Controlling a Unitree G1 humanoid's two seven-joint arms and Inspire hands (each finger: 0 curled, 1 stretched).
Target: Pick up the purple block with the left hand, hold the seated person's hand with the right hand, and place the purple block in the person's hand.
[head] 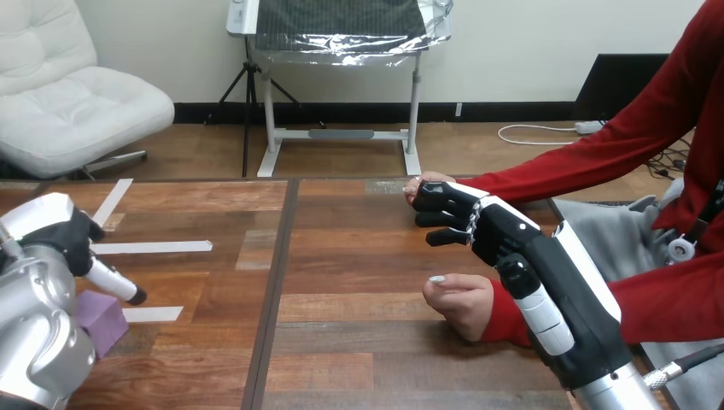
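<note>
While one wooden table (359,359) bears everything, two robot hands reach over it: the right hand (495,231) hovers in front of the person's farther hand (424,182), the left hand (55,232) hangs near left; whether either grips, I cannot tell. The person's nearer hand (461,301) rests fisted. Three tape strips (152,247) lie left; one purple block (102,323) sits on the table, just beside the left hand.

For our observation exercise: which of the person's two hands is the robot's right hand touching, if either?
Neither; the farther hand only appears behind the right hand; the nearer hand rests as a fist on the wooden table.
</note>
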